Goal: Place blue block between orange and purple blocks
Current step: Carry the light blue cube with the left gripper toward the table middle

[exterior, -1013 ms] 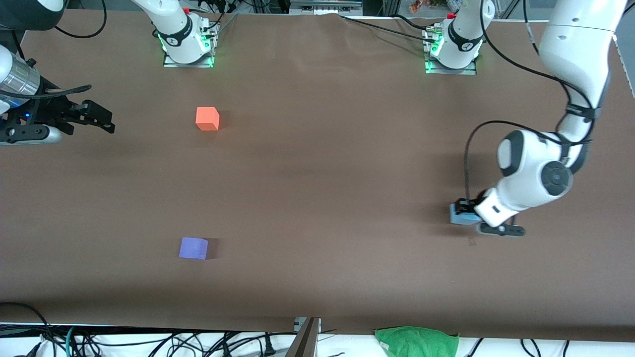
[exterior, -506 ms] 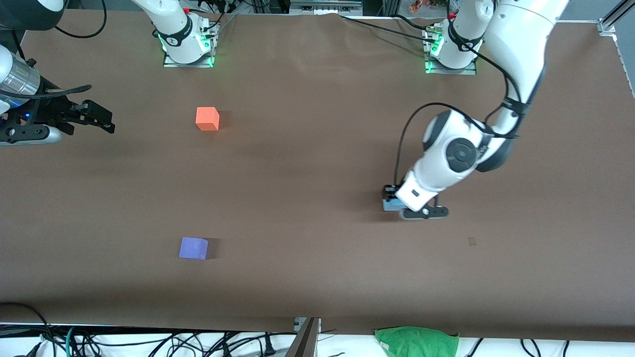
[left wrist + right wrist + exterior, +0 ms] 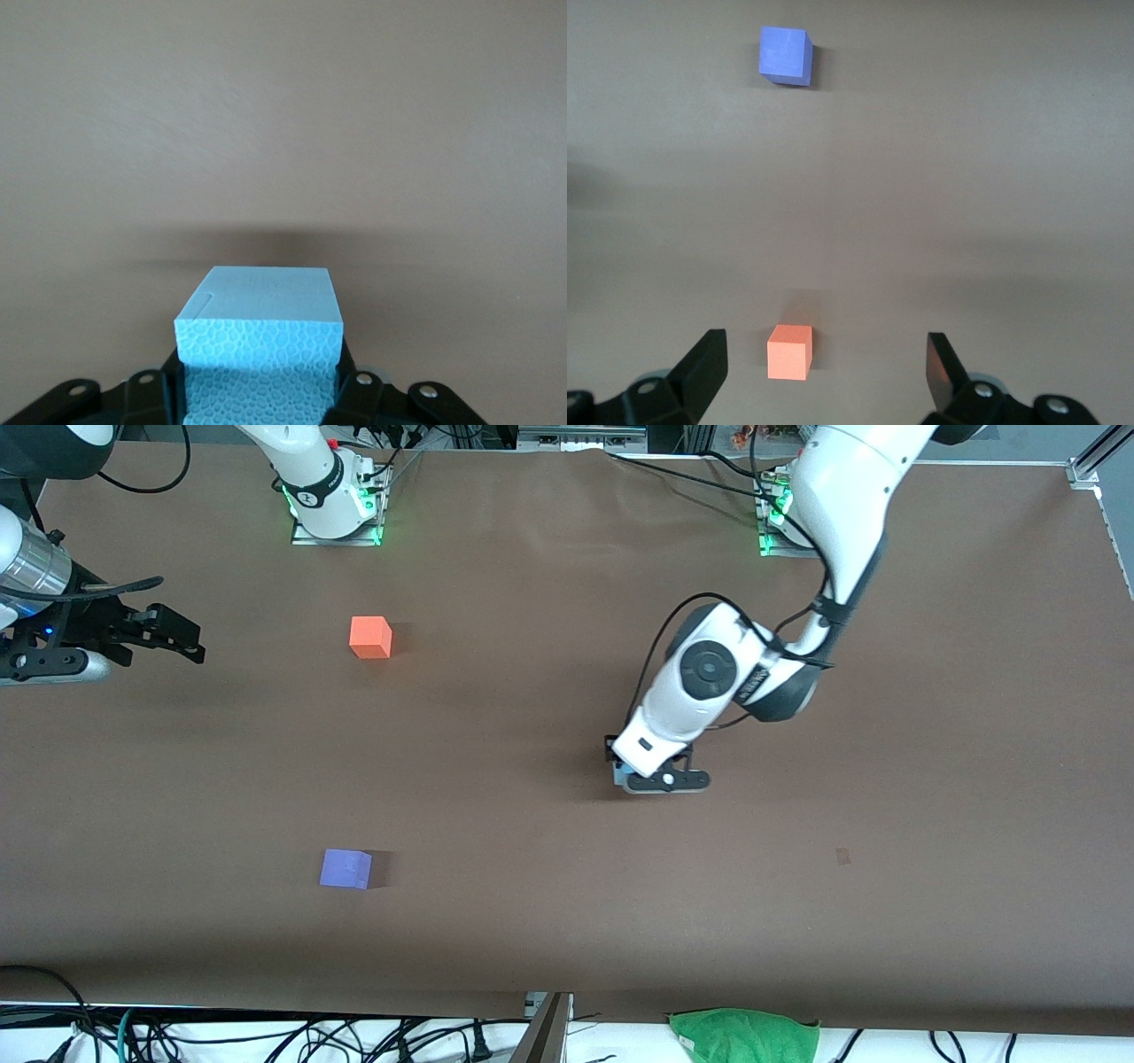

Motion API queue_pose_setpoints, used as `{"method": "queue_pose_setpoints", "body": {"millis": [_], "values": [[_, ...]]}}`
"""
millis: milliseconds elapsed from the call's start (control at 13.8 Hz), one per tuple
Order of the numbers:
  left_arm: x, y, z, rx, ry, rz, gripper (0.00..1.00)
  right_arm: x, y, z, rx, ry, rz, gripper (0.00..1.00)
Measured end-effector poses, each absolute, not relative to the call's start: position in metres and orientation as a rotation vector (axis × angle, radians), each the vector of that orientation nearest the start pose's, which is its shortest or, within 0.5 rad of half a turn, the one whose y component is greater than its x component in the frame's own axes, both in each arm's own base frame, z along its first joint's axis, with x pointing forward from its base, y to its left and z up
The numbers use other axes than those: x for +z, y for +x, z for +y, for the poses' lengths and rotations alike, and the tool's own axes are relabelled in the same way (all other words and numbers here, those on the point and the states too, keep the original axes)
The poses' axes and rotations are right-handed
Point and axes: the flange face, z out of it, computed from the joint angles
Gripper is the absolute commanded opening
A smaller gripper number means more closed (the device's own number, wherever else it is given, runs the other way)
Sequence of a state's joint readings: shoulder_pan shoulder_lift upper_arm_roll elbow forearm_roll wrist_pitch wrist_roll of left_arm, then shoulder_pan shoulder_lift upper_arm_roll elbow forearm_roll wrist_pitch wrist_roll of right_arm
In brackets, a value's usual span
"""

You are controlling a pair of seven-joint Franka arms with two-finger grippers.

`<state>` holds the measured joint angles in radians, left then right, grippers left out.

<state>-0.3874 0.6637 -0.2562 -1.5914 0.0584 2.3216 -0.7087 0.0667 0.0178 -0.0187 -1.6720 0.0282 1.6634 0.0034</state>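
Observation:
My left gripper is shut on the light blue block and holds it low over the middle of the table. In the left wrist view the blue block sits between the black fingers of that gripper. The orange block lies toward the right arm's end, near the right arm's base. The purple block lies nearer the front camera, in line with it. My right gripper is open and empty, waiting at its end of the table. Between the spread fingers of that gripper, the right wrist view shows the orange block and, farther off, the purple block.
A green cloth and cables lie along the table's front edge. The arm bases stand along the back edge. A small dark mark shows on the brown table cover.
My left arm has carried the blue block from its own end of the table toward the middle, closer to the other two blocks. The right arm and both resting blocks have not moved.

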Motion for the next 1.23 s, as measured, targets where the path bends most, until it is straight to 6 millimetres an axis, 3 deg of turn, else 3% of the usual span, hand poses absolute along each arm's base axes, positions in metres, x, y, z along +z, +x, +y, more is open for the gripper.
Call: {"method": "queue_pose_setpoints", "body": {"millis": [217, 506, 579, 723, 868, 1013, 1230], "values": [[0.248, 0.563, -0.438, -0.009, -3.257, -0.129, 0.65, 0.574, 0.564, 0.030, 0.043, -3.114, -0.065, 0.99], [0.230, 0.549, -0.458, 0.021, -3.246, -0.088, 0.70, 0.574, 0.564, 0.030, 0.043, -3.114, -0.065, 0.99], [0.224, 0.547, -0.460, 0.032, -3.242, -0.087, 0.74, 0.574, 0.564, 0.030, 0.043, -3.114, -0.065, 1.00], [0.214, 0.548, -0.461, 0.044, -3.234, -0.108, 1.00, 0.574, 0.564, 0.030, 0.043, -3.114, -0.065, 0.99], [0.212, 0.552, -0.459, 0.039, -3.232, -0.135, 1.00, 0.574, 0.564, 0.030, 0.043, -3.114, -0.065, 0.99], [0.229, 0.563, -0.456, 0.052, -3.211, -0.164, 1.00, 0.574, 0.564, 0.030, 0.044, -3.114, -0.065, 0.99], [0.289, 0.591, -0.444, 0.145, -3.182, -0.273, 1.00, 0.574, 0.564, 0.029, 0.044, -3.114, -0.063, 1.00]]}}
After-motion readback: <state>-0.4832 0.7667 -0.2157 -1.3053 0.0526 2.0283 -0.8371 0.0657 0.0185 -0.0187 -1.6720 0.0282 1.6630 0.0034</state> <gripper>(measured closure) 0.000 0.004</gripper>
